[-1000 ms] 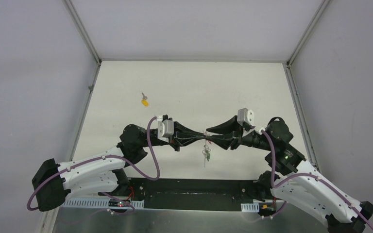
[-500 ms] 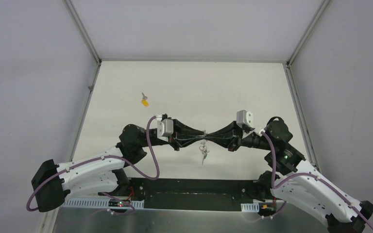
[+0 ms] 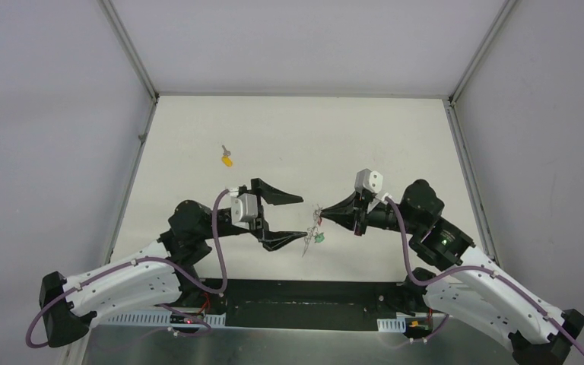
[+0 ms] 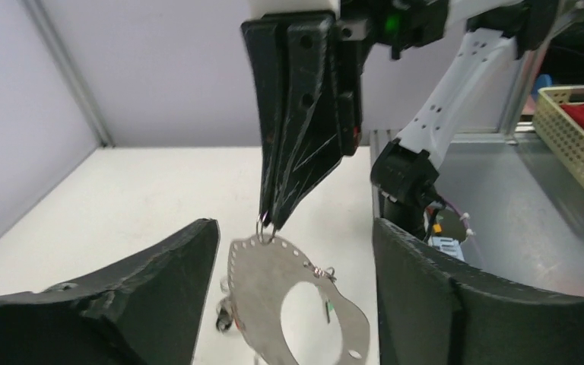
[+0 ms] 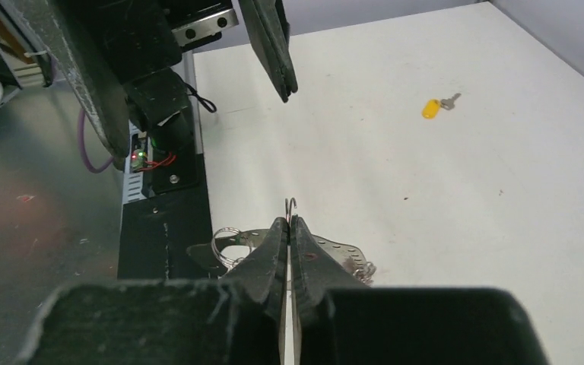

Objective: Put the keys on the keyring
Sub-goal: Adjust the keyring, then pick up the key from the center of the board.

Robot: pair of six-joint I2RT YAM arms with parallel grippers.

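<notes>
The right pincer (image 3: 319, 216) is pressed fully shut, pinching a small wire ring at the top of the large, thin, silvery-grey oval keyring (image 4: 255, 281), which hangs straight down from its tips. The left pincer (image 3: 298, 220) faces it with its 2 fingers spread wide and holding nothing; the loop dangles in the gap between them, touching neither.

1 small silver key with a green plastic tag (image 3: 318, 238) appears to hang on the loop already, just below the right pincer's tips. A dark bit at the loop's lower edge may be a second key, though that cannot be told. The small silver key with a yellow plastic tag (image 3: 228, 160) lies on the white table (image 3: 350, 137), well apart from both pincers, beyond the left one, so it is not yet threaded.
</notes>
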